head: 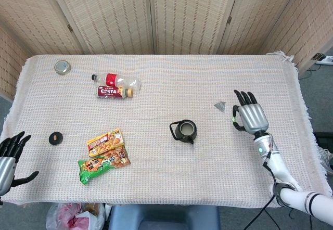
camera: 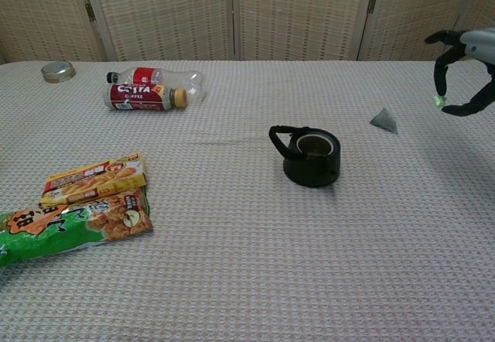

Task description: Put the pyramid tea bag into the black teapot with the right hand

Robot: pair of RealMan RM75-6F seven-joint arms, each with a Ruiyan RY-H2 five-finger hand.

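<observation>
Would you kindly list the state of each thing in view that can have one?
black teapot: upright, lid off, open.
pyramid tea bag: on the cloth, its tag held by the right hand.
teapot lid: lying apart on the cloth.
two bottles: lying on their sides, capped.
snack packets: lying flat.
right hand: raised, pinching the tea bag's green tag.
left hand: open, empty.

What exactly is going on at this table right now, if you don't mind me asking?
A two-armed robot is lifting the tag of the small grey pyramid tea bag. Its right hand hovers just beside the tea bag, raised off the cloth and holding the small green tag. The tea bag lies on the woven white tablecloth, to the right of the open black teapot, which stands upright. The left hand waits open at the table's near left edge.
</observation>
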